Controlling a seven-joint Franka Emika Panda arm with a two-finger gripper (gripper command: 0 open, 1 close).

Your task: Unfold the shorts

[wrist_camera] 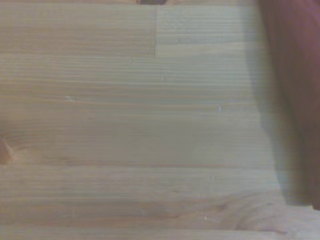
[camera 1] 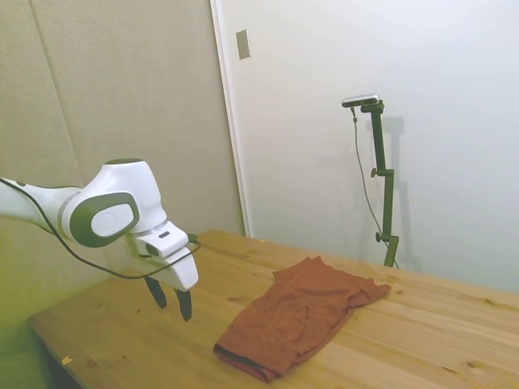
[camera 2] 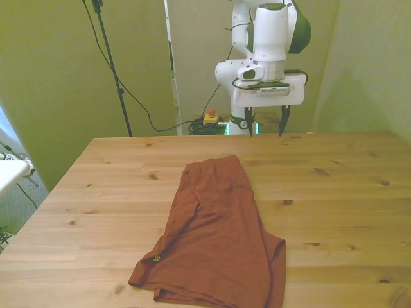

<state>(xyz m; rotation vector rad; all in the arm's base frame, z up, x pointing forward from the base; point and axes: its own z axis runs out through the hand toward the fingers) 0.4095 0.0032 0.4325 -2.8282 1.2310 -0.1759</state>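
The rust-red shorts (camera 2: pixel 216 235) lie folded and wrinkled on the wooden table (camera 2: pixel 340 192), running from the middle toward the near edge. In the side view the shorts (camera 1: pixel 302 314) stretch across the table's middle. My gripper (camera 2: pixel 264 123) hangs open above the far edge of the table, behind the shorts and apart from them, with nothing between its fingers. The side view has the gripper (camera 1: pixel 171 298) hovering over bare wood left of the cloth. A blurred strip of the shorts (wrist_camera: pixel 297 90) shows at one edge of the wrist view, beside bare wood.
A red-topped yellow button box (camera 2: pixel 210 117) and cables lie beside my base behind the table. A white object (camera 2: pixel 9 172) pokes in at the front view's left. A wall and door frame (camera 1: pixel 231 121) stand behind the table in the side view.
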